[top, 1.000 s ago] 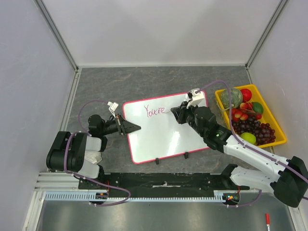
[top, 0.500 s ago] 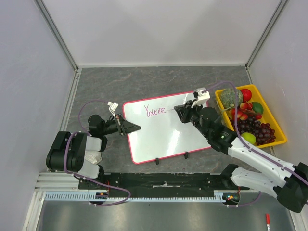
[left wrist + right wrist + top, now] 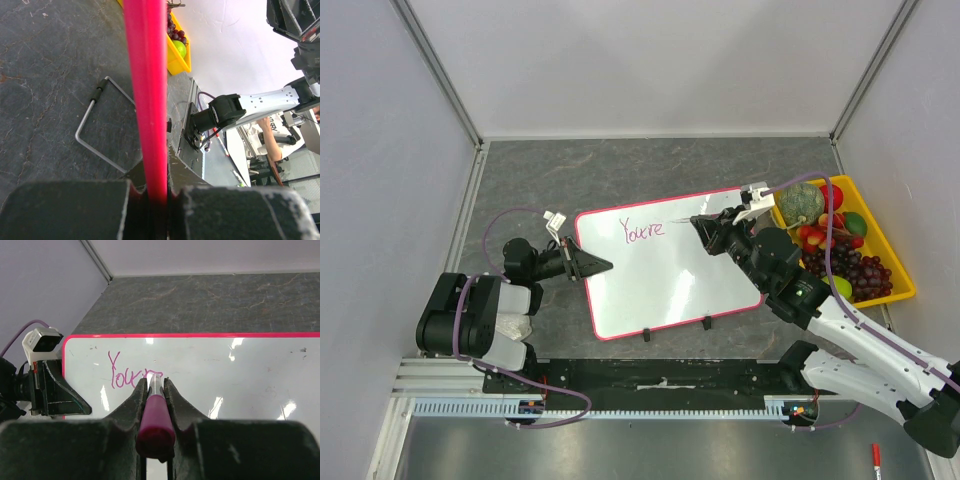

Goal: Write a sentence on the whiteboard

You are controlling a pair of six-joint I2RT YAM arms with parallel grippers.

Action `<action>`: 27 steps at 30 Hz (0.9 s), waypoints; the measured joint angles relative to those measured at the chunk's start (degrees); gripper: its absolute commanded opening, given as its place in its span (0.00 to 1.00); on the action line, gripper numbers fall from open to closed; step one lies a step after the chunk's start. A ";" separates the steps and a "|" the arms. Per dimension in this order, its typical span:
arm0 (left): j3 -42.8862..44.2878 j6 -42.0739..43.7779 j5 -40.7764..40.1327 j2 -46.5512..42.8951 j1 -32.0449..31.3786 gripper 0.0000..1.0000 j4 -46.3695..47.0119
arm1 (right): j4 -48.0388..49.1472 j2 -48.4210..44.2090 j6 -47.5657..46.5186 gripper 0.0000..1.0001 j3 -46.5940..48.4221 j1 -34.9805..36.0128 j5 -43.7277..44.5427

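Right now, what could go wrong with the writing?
The left gripper pinches only the board's rim, so the board may twist when the marker presses. The right gripper sits near the board's middle, so the line after "You're" could run out of room. Its arm passes close to the fruit bin.

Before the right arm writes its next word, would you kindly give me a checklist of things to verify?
1. Right gripper shut on the marker: ok.
2. Left gripper clamped on the whiteboard rim: ok.
3. Sentence begun, only "You're" written so far: ok.
4. Blank board surface to the right of that word: ok.
5. Marker tip touching the board: cannot tell.
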 measured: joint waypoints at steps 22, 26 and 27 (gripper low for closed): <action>-0.02 -0.02 0.00 0.00 0.00 0.02 0.07 | -1.68 0.04 -1.11 0.00 -0.39 -4.42 -3.06; -0.02 -0.02 0.00 0.00 0.00 0.02 0.11 | -1.60 0.74 -1.36 0.00 -0.39 -5.35 -4.28; -0.02 -0.02 0.00 0.00 0.00 0.02 0.11 | -1.57 1.05 -1.46 0.00 -0.39 -5.60 -4.61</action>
